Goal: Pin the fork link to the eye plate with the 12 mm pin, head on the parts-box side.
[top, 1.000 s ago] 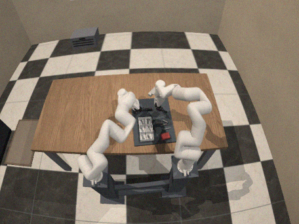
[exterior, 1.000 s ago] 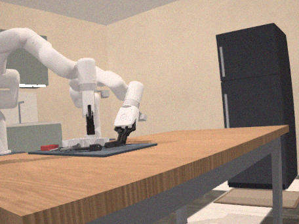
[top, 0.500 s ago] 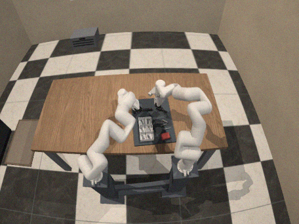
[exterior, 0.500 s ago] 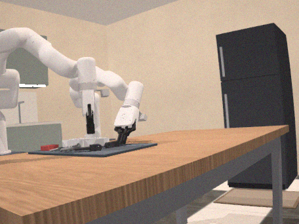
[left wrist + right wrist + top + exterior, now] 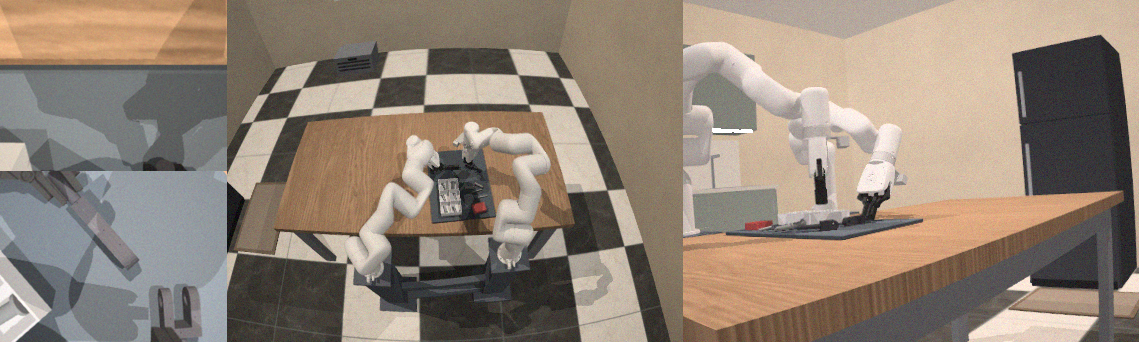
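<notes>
Gripping a grey rectangular bar (image 5: 108, 236) beside the white compartmented parts box (image 5: 449, 190) (image 5: 814, 216) (image 5: 13, 157) (image 5: 35, 294), the right pincer (image 5: 440, 167) (image 5: 866, 219) (image 5: 66, 190) leaves room between the bar's free end and the grey two-cheeked fork (image 5: 165, 308); the left pincer (image 5: 469, 162) (image 5: 821, 202) is narrow, empty.

Dark two-door fridge (image 5: 1068, 165), grey slatted box (image 5: 356, 58) by the wall, checkered floor (image 5: 467, 90)
</notes>
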